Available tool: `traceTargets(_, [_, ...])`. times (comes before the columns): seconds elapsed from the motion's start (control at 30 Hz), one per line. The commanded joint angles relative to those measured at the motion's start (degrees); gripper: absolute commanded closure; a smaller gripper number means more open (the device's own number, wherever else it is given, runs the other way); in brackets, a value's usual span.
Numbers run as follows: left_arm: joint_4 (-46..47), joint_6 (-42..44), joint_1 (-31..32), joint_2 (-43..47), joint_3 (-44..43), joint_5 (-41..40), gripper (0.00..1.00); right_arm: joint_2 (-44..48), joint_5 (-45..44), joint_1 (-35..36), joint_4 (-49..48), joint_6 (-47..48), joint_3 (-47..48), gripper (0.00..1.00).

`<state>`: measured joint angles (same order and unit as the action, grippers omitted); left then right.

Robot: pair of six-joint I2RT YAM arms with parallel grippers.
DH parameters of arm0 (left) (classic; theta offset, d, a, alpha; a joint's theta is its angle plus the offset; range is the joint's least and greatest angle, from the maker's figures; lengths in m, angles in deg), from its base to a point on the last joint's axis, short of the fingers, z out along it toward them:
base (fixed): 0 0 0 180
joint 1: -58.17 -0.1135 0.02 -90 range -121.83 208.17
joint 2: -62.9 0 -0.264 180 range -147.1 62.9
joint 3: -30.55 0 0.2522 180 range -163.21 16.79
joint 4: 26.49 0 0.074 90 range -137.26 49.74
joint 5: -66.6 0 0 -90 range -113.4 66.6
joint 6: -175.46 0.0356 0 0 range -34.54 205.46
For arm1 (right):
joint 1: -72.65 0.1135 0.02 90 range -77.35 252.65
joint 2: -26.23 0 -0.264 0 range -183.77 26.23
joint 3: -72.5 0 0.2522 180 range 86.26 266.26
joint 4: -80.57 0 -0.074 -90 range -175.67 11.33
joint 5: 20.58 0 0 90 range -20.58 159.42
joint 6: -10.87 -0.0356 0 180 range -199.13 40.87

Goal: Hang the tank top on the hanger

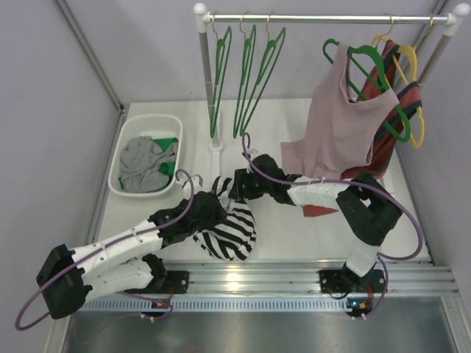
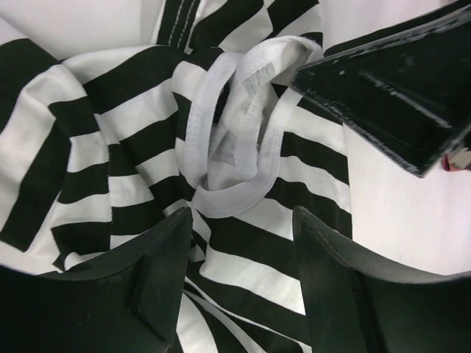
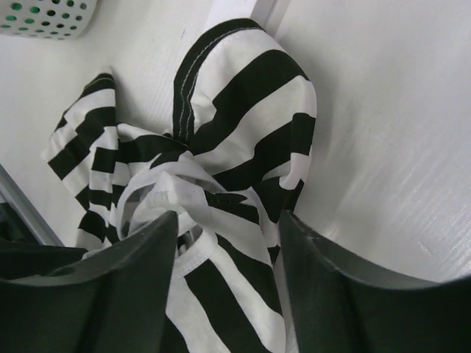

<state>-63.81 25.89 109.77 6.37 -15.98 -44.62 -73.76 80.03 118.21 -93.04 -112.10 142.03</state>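
Far left on the table: white basket (image 1: pixel 124 151) holding a grey garment (image 1: pixel 143 162). Near centre: tank top (image 1: pixel 229 226), crumpled on the table (image 1: pixel 294 232); left gripper (image 1: pixel 208 200) and right gripper (image 1: pixel 239 187) both at it, jaws parted around bunched fabric and white strap (image 2: pixel 232 140); firm grip cannot be told. Far rail (image 1: pixel 324 18): three green hangers (image 1: pixel 246 70), empty. Right: pink top (image 1: pixel 342 129) hung on a green hanger.

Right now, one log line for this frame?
tank top: bunched on table | left gripper: open over straps | right gripper: open at top | hanger: on rail
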Motion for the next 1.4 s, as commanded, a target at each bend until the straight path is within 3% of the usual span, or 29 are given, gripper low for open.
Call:
traceTargets(0.0, [5.3,1.9,-1.4,-0.8,0.5,3.7,0.38,-0.8,-0.6,1.5,-2.7,0.5,1.9,0.46])
traceTargets(0.13, [5.4,2.2,-2.3,-1.3,0.9,4.9,0.39,0.4,-2.3,1.5,-1.5,1.1,0.7,0.73])
traceTargets(0.17, [5.7,2.4,-2.5,-1.3,1.0,5.0,0.40,1.0,-2.9,1.5,-1.2,1.2,0.3,0.86])
traceTargets(0.27, [6.1,2.6,-2.8,-1.5,1.1,5.7,0.41,5.1,-5.3,1.5,-0.8,1.4,-2.1,0.99])
traceTargets(0.4, [6.5,2.9,-3.4,-1.0,1.4,6.3,0.48,13.6,-8.8,1.5,0.8,1.1,-5.7,1.00])
traceTargets(0.8, [11.4,5.2,-6.2,-3.8,2.2,10.7,0.51,38.3,-16.7,1.5,11.1,-2.7,-21.7,0.97])
traceTargets(1.0, [21.8,8.8,-6.2,-9.2,0.8,20.2,0.42,40.7,-16.8,1.6,12.4,-3.5,-25.7,0.97])
traceTargets(1.37, [25.7,14.9,-6.3,-21.9,-6.1,23.0,0.41,43.3,-15.4,1.5,12.7,-4.6,-29.4,0.91])
